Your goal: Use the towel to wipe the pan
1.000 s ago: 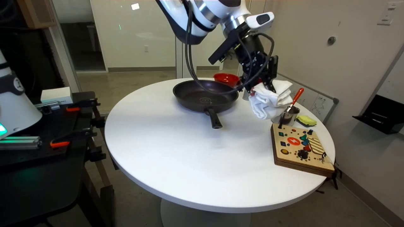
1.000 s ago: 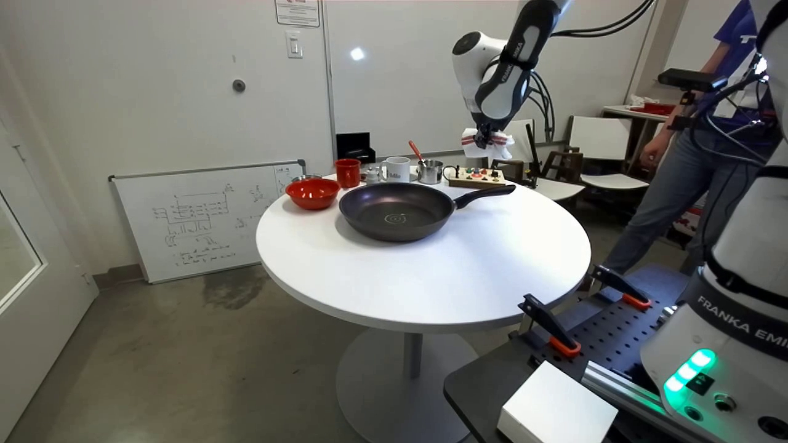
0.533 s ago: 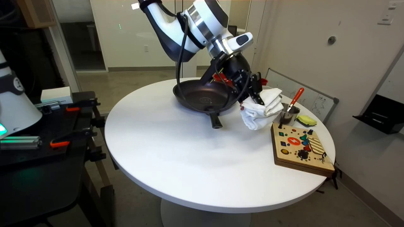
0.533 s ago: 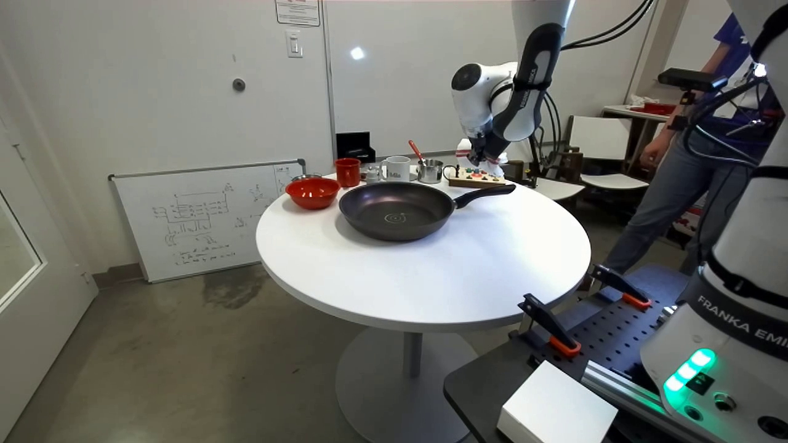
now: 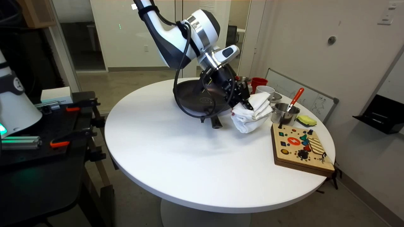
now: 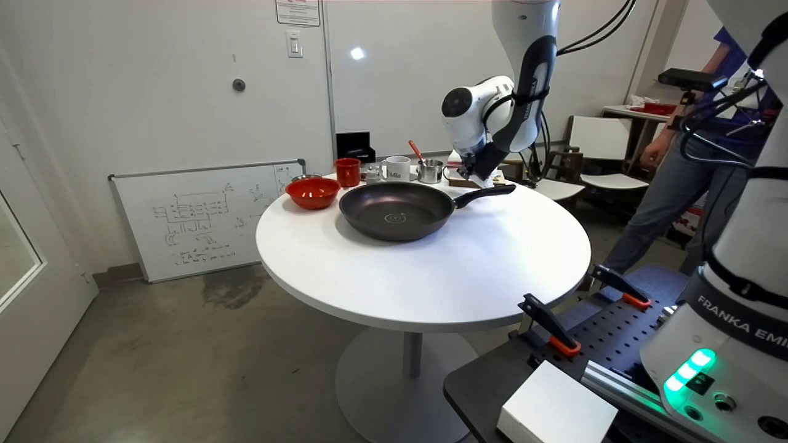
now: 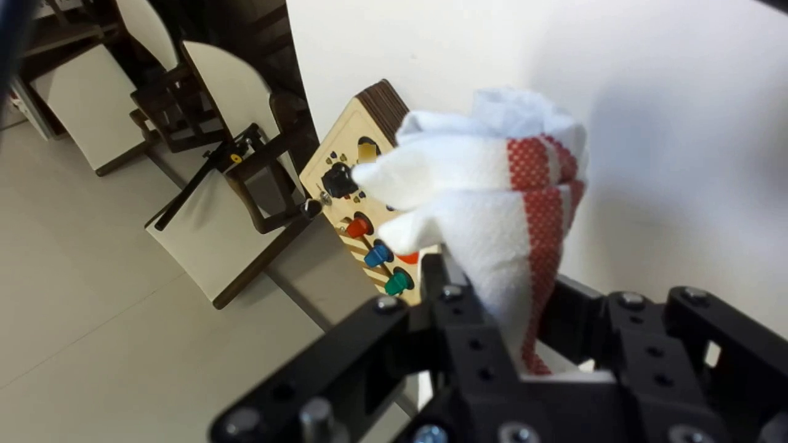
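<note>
You are pinching the folded towel (image 7: 486, 209) with the hand (image 7: 508, 295), which is pressing in on it from both sides; the present step looks to be the setting down of the towel, since it is coming down apart from the body of the pan (image 6: 395, 214); your next move is probably calling for settling the towel on the table beside the pan, then opening the hand to release it; in an exterior view that pan is sitting left of the middle of the surface (image 6: 381, 283), nearer the back edge than the front edge, with the red bowl (image 6: 313, 193) standing between it and the left edge; its handle is pointing toward the right edge and slightly back, so the long axis is running mostly left to right; in an exterior view you are holding the towel between that handle and the steel cup (image 5: 286, 118); its lowest fold may be hovering just over the surface or touching it, you cannot tell which; in the wrist view the towel is pointing outward from the hand, its long axis roughly following the hand's own line, with red stripes (image 7: 543, 246) running along its right side and loose folds poking left
</note>
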### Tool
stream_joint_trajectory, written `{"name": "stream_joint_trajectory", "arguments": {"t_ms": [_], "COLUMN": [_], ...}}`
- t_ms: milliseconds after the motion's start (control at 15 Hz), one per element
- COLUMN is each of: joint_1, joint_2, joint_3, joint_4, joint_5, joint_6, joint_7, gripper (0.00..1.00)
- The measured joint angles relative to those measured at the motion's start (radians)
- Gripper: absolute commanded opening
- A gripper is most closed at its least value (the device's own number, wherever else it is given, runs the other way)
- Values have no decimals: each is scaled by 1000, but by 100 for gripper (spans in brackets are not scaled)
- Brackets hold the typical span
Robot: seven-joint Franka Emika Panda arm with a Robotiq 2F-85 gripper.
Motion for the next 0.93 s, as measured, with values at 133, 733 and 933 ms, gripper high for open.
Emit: {"name": "stream_joint_trajectory", "arguments": {"t_ms": [133,733,933], "joint_1": [6,-9,-72], "joint_2": [7,2,-57], "joint_3": [-3,-12,44], "joint_4": [0,-1,-29], "joint_5": [-41,-19,141], "joint_6": [0,-6,-11], "joint_7": [54,83,-117], "gripper": [66,100,100]}}
